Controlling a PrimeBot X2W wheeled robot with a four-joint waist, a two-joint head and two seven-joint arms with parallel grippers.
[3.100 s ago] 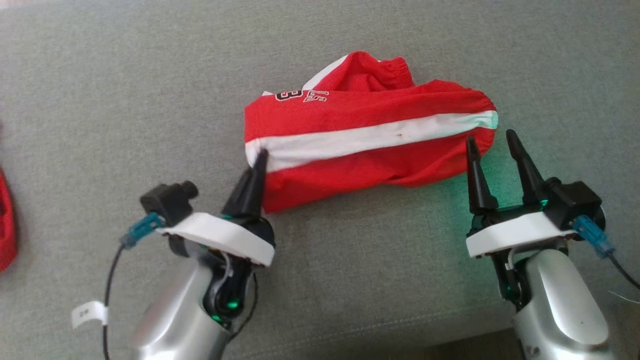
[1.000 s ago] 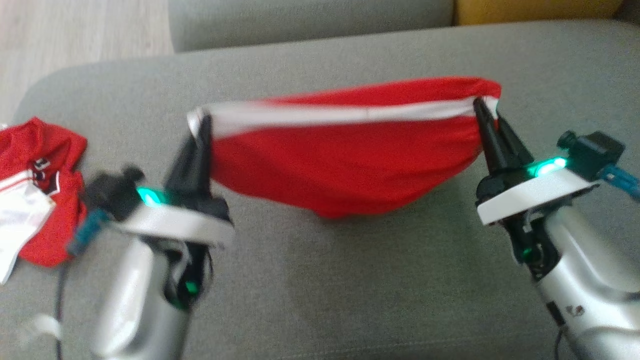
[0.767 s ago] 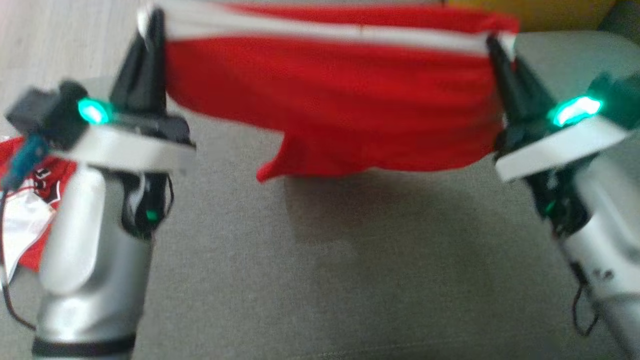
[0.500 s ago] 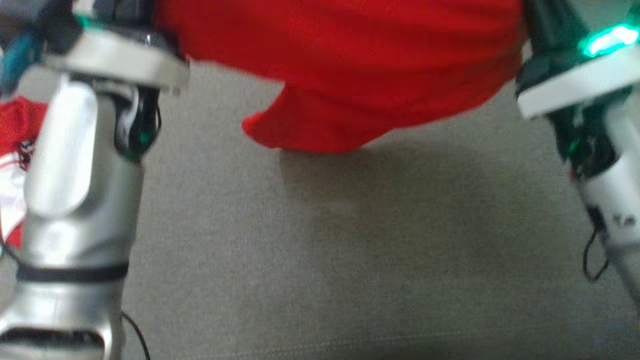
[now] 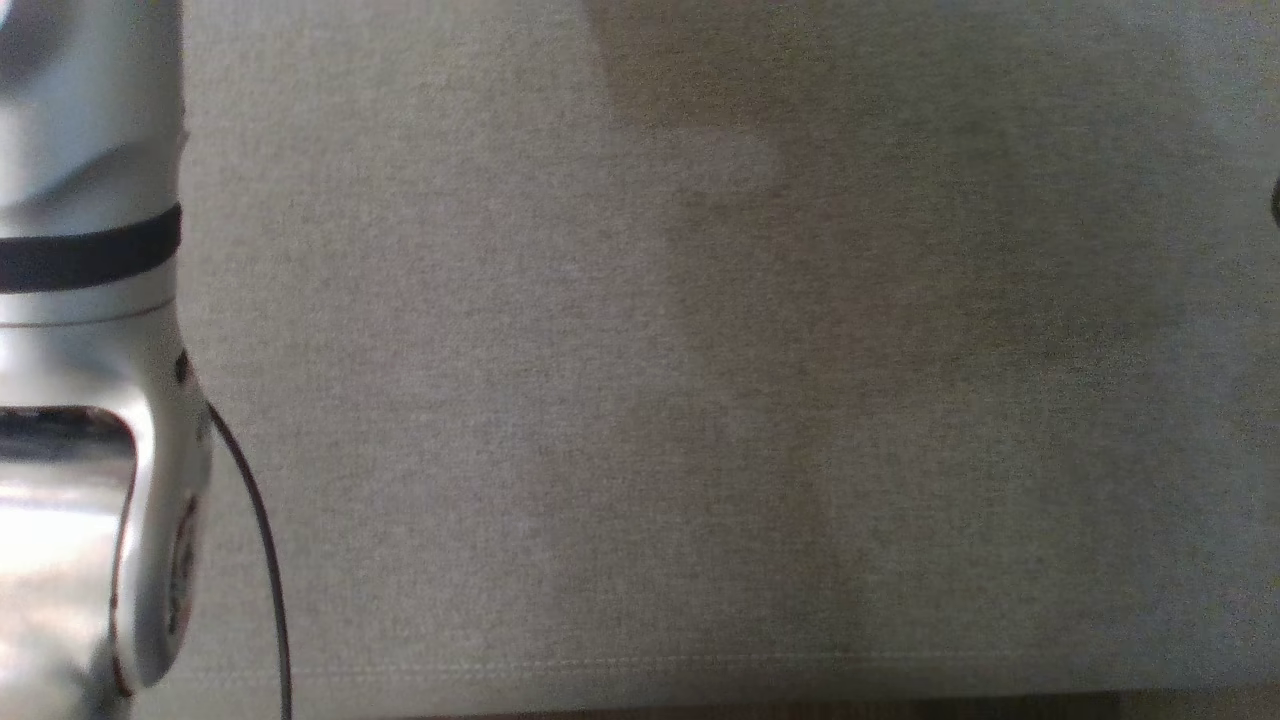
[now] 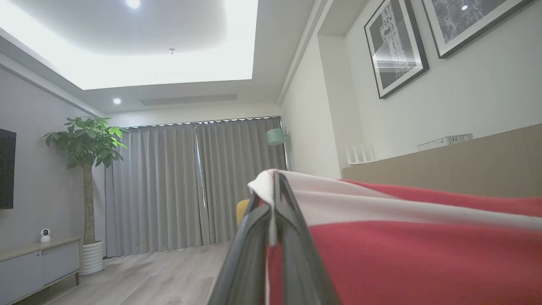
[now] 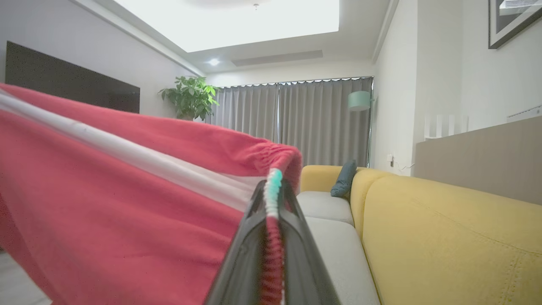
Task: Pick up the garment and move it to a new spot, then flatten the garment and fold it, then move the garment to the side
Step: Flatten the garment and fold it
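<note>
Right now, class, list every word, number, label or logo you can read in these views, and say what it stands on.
No text can be read.
garment: red and white, no print on the part in view.
left forearm: small marks on its edge, too blurred to read.
framed pictures: no lettering visible.

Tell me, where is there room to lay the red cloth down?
For the red garment, the gray cushion is bare all the way from the silver left arm and its black cable across to the head view's right edge, and down to the front seam. It's tight only right beside that arm.
</note>
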